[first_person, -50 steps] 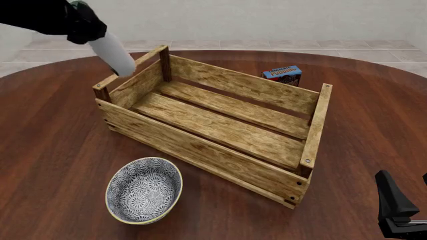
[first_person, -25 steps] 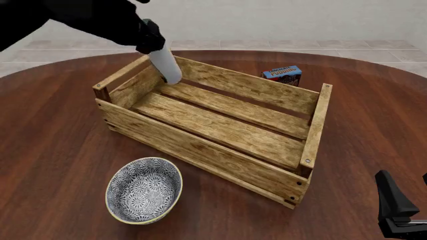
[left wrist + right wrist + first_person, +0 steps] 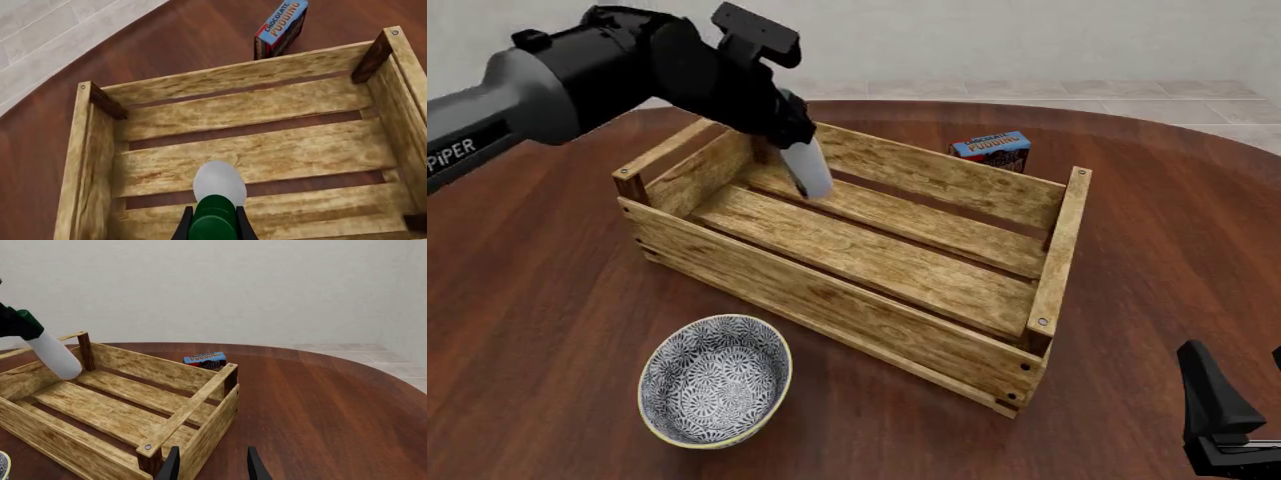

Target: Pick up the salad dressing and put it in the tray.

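The salad dressing (image 3: 806, 168), a slim white bottle with a dark green cap, hangs tilted, bottom down, over the tray's far-left inside. My left gripper (image 3: 781, 125) is shut on its cap end. In the left wrist view the bottle (image 3: 219, 181) points down at the slatted floor, with the fingers (image 3: 181, 227) on either side of the green cap. The tray (image 3: 827, 300) is a light-brown wooden crate in the middle of the table. From the right wrist view the bottle (image 3: 55, 356) shows above the tray (image 3: 187, 412). My right gripper (image 3: 212, 470) stands open, low at the near right.
A blue-and-white patterned bowl (image 3: 715, 380) sits in front of the crate's left part. A small blue pudding box (image 3: 992, 149) stands just behind the crate's back wall. The round brown table ends before a tiled floor at the back.
My left arm has carried the bottle rightward and down, from outside the crate's left end to over its inside. The right arm has not moved.
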`<state>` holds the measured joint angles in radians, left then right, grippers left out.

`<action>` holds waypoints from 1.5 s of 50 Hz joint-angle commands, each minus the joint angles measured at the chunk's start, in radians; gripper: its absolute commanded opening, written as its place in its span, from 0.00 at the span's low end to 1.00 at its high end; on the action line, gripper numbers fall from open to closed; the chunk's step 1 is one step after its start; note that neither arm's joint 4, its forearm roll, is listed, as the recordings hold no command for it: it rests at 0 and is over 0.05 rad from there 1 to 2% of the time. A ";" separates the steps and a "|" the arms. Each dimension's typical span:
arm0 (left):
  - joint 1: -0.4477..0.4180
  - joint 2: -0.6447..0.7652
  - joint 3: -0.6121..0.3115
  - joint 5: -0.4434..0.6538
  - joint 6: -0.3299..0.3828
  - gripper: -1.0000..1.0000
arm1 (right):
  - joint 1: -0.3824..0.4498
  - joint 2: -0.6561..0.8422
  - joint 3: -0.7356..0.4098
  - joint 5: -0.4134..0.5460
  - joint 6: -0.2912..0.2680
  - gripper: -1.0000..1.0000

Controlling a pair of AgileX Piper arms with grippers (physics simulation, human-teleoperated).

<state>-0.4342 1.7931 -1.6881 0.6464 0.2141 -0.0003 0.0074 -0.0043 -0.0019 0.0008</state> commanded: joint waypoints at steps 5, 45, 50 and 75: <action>0.012 0.115 0.000 -0.071 0.032 0.00 | 0.000 0.000 0.000 0.000 0.000 1.00; 0.107 0.367 -0.046 -0.248 0.273 0.00 | 0.000 0.000 0.000 0.000 0.000 1.00; 0.115 0.392 -0.060 -0.265 0.307 0.00 | 0.000 0.000 0.000 0.000 0.000 1.00; 0.096 0.453 -0.103 -0.248 0.302 0.00 | 0.000 0.000 0.000 0.000 0.000 1.00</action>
<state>-0.3507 2.1980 -1.8005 0.3975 0.5143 -0.0003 0.0075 -0.0043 -0.0019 0.0008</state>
